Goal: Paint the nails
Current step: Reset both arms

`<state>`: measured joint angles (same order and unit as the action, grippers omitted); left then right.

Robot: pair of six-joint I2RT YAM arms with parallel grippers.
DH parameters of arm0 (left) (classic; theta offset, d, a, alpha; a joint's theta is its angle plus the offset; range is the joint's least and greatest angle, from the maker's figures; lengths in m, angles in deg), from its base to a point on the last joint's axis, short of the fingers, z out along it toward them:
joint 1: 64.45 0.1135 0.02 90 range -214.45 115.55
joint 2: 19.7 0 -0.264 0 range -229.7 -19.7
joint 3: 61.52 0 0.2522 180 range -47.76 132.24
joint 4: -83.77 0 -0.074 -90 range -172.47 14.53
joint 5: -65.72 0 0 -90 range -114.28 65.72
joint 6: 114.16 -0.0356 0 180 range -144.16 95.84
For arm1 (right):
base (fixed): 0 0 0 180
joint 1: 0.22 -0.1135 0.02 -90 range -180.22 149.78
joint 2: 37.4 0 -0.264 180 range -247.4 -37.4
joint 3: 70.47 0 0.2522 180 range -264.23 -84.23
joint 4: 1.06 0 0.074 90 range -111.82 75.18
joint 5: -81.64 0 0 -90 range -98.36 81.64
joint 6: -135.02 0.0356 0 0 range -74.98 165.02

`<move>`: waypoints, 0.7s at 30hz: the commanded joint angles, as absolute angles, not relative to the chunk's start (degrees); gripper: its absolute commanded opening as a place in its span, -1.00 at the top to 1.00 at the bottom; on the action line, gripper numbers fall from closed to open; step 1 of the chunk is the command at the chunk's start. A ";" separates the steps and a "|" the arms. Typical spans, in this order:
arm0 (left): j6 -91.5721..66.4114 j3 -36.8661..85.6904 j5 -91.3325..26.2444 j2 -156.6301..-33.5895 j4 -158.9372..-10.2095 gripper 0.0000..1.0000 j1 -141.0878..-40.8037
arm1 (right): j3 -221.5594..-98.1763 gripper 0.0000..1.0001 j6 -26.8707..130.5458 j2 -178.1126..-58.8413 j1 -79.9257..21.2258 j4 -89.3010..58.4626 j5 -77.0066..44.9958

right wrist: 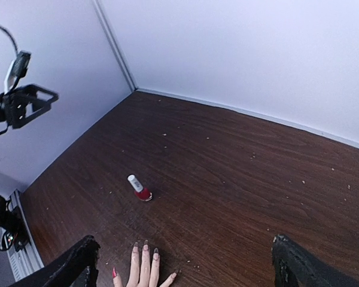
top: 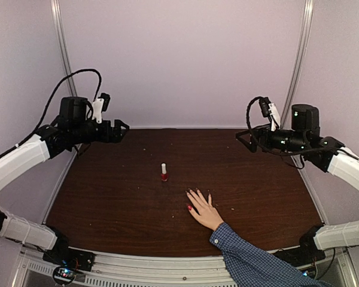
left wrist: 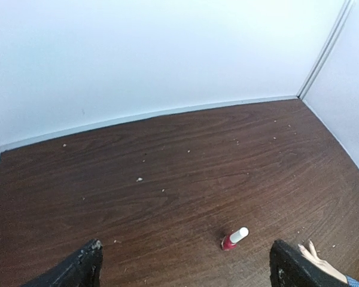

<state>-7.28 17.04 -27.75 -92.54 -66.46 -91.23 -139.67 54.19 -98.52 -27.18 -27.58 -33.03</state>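
Note:
A light-skinned hand (top: 203,209) with a blue checked sleeve (top: 251,263) lies flat on the dark wood table, fingers spread. Its thumb nail (top: 189,208) is glossy red; the other nails (right wrist: 145,246) look dark or bare. A small red polish bottle (top: 164,173) with a white cap stands upright behind the hand; it also shows in the left wrist view (left wrist: 234,238) and the right wrist view (right wrist: 139,188). My left gripper (top: 121,130) hovers open at the far left, high above the table. My right gripper (top: 244,140) hovers open at the far right. Both are empty.
The brown table (top: 119,197) is flecked with small crumbs. White walls enclose the back and sides, with metal corner posts (top: 61,42). A metal rail (top: 167,263) runs along the near edge by the arm bases.

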 commanded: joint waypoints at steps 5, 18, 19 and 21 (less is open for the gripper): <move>1.41 1.02 -20.41 -85.73 -61.96 -0.95 -88.72 | -130.60 -1.00 61.50 -98.37 -20.19 -22.72 -32.64; 7.49 -14.97 -21.38 -85.25 -71.24 -0.95 -88.79 | -112.92 -1.00 65.57 -95.06 -19.39 -12.34 -29.49; 7.52 -15.24 -21.24 -85.39 -71.77 -0.95 -88.79 | -112.22 -1.00 65.59 -94.77 -19.38 -11.88 -29.31; 7.32 -15.28 -21.10 -86.11 -72.41 -0.95 -88.79 | -111.11 -1.00 65.35 -94.26 -19.34 -11.63 -28.94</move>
